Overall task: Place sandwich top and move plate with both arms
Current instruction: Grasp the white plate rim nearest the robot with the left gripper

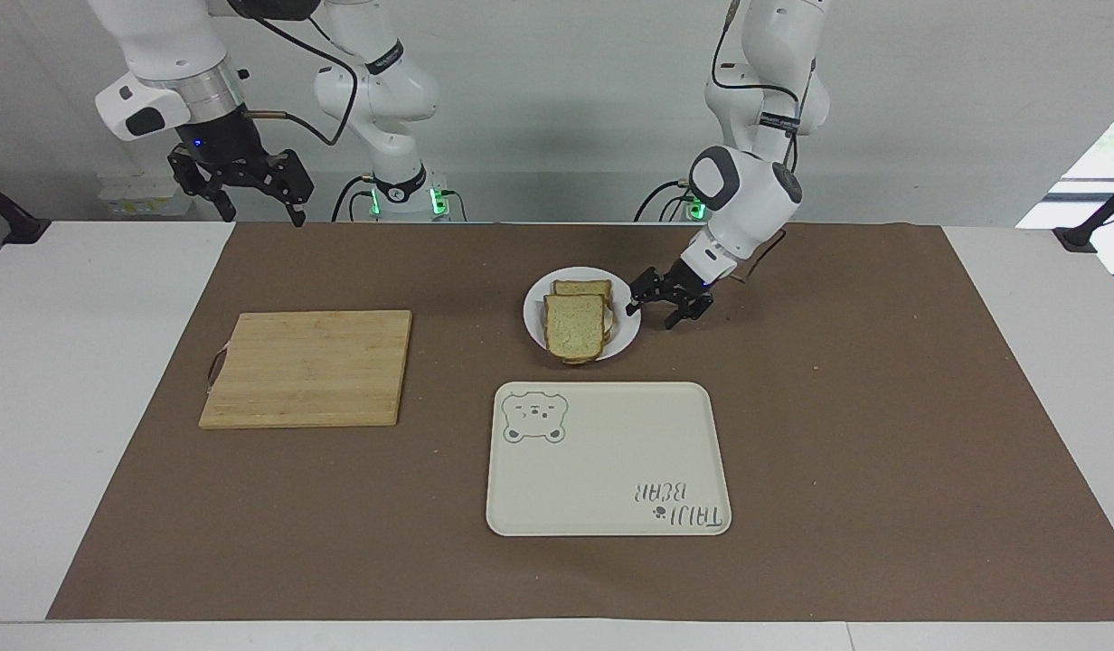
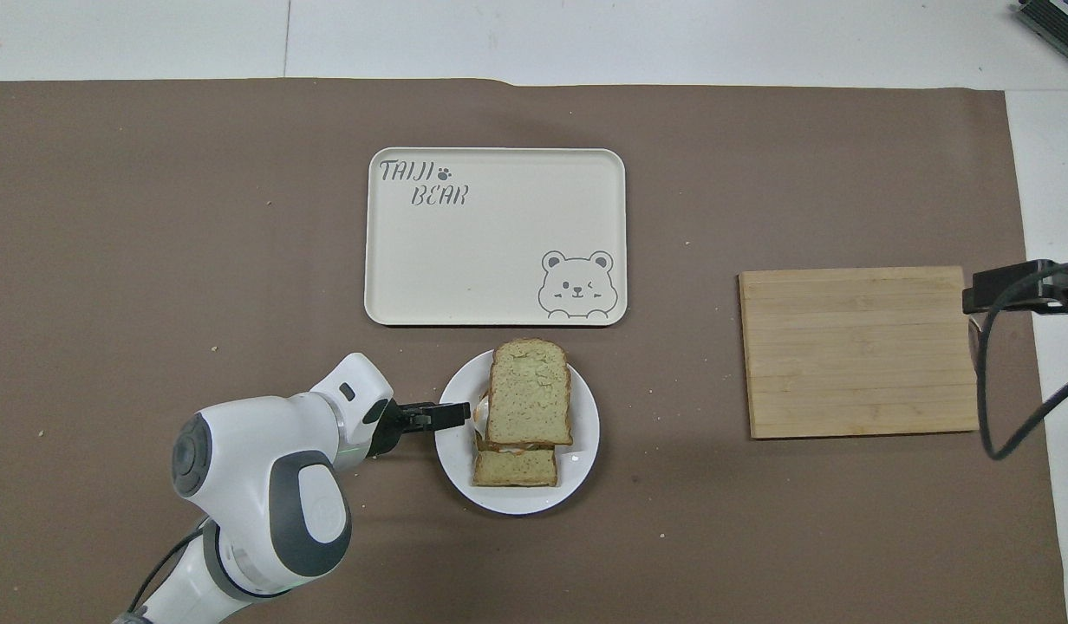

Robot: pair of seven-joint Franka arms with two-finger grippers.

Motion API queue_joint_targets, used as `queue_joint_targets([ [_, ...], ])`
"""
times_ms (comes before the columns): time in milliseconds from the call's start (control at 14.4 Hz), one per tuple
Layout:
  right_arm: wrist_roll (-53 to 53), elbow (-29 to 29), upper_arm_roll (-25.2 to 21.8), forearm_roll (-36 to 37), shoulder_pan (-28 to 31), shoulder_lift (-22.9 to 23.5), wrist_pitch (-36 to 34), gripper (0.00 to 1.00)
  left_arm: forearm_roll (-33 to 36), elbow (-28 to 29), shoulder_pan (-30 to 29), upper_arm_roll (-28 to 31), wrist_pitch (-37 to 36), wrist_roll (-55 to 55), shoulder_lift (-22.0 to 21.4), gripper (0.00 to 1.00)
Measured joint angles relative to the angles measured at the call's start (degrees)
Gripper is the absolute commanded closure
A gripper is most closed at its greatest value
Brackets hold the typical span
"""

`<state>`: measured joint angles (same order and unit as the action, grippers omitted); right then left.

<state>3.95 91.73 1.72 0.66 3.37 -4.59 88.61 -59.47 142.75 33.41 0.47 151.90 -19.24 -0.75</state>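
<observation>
The small white plate (image 1: pixel 626 338) (image 2: pixel 579 468) sits mid-table on the brown mat. On it the sandwich top (image 1: pixel 574 327) (image 2: pixel 529 392), a plain pale slice with brown crust, lies on the stack. It is shifted off a lower slice (image 2: pixel 515 466) that peeks out nearer to the robots. My left gripper (image 1: pixel 652 307) (image 2: pixel 456 416) is open and low at the plate's rim on the left arm's end, its tips reaching just over the edge. My right gripper (image 1: pixel 260 217) hangs open in the air over the table's edge at the right arm's end, waiting.
A cream rectangular tray (image 1: pixel 611 461) (image 2: pixel 495 251) with a bear drawing lies just farther from the robots than the plate. A wooden cutting board (image 1: pixel 308 366) (image 2: pixel 855 351) lies toward the right arm's end. Crumbs dot the brown mat (image 1: pixel 882 434).
</observation>
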Motion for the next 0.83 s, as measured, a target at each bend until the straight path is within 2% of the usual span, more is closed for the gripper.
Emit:
queue_joint_targets([
  [277,0.0,0.0,0.0,0.0,0.0,0.0,0.0,0.00,-0.8,0.0,0.5,0.0,0.0,-0.1,0.3,0.25],
  [485,0.0,0.0,0.0,0.0,0.0,0.0,0.0,0.00,-1.5,0.0,1.4,0.0,0.0,-0.2,1.2,0.35],
  [624,0.0,0.0,0.0,0.0,0.0,0.0,0.0,0.00,-1.7,0.0,2.2,0.0,0.0,-0.2,1.6,0.55],
  [763,0.0,0.0,0.0,0.0,0.0,0.0,0.0,0.00,-1.8,0.1,2.4,0.0,0.0,-0.2,1.6,0.89],
  [832,0.0,0.0,0.0,0.0,0.0,0.0,0.0,0.00,-1.8,0.2,2.4,0.1,0.0,-0.3,1.6,0.99],
])
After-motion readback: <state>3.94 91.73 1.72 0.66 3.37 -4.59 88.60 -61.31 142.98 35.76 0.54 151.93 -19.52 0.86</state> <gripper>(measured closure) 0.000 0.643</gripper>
